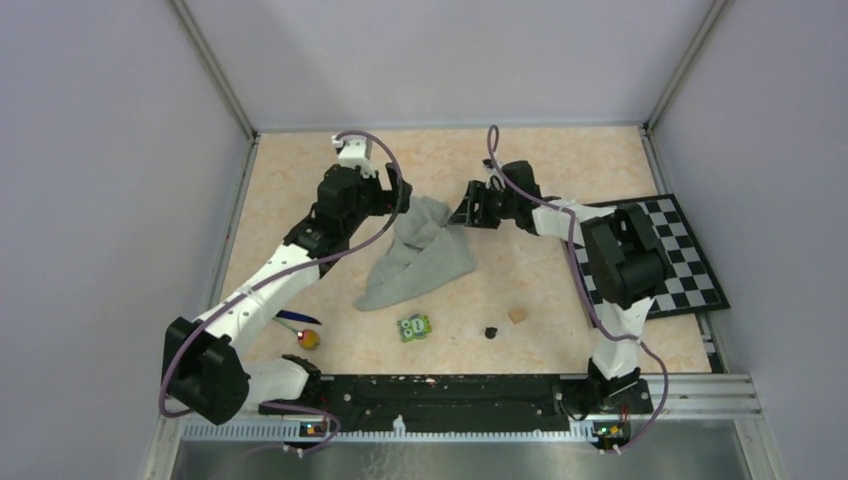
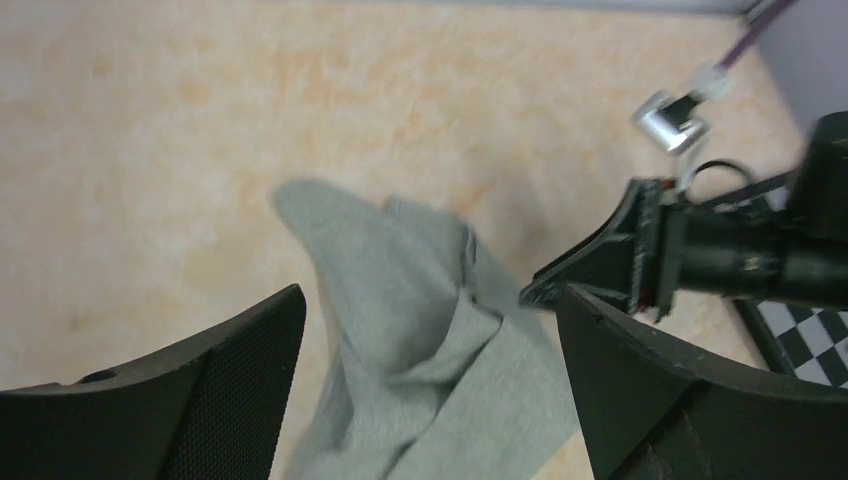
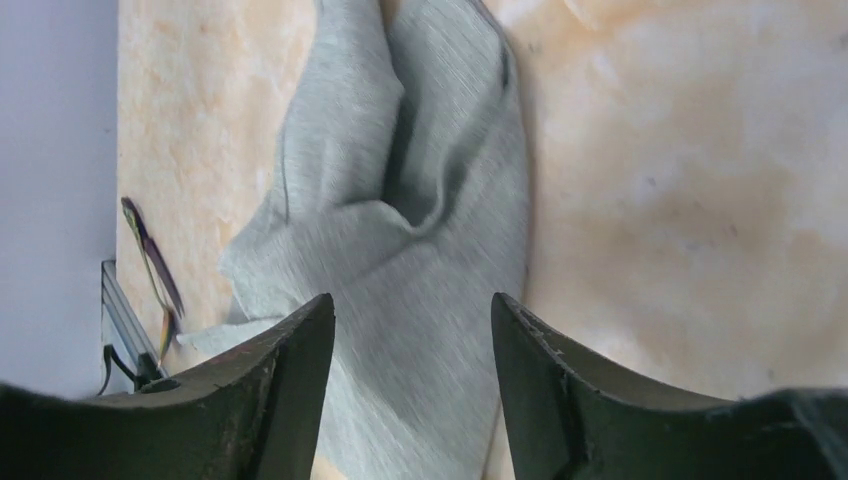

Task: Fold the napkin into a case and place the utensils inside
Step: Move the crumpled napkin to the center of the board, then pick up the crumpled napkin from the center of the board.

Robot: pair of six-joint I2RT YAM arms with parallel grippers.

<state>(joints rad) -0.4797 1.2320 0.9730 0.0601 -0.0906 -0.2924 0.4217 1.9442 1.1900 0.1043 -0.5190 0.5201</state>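
A crumpled grey napkin (image 1: 420, 255) lies in the middle of the pale counter (image 1: 560, 170). Its long axis runs on a diagonal: the bunched, narrower end points to the far side, and the wider, flatter end trails toward the near left. The left arm (image 1: 290, 260) reaches in from the left with its jaws spread wide over the cloth's far end. The right arm (image 1: 620, 255) comes in from the opposite side with its jaws also parted and cloth showing in the gap between them. One right fingertip appears to meet the napkin's edge, though the blurred wrist view leaves that uncertain. The utensils, a slim dark blue piece (image 1: 297, 318) and a piece with a round yellow-orange head (image 1: 310, 338), lie close together at the near left, well apart from the napkin. A green owl-faced block (image 1: 414, 327) sits just beyond the cloth's near end, with a small tan cube (image 1: 517, 315) to its right. A black-and-white checkerboard mat (image 1: 690, 250) lies at the right edge, partly under the right arm.
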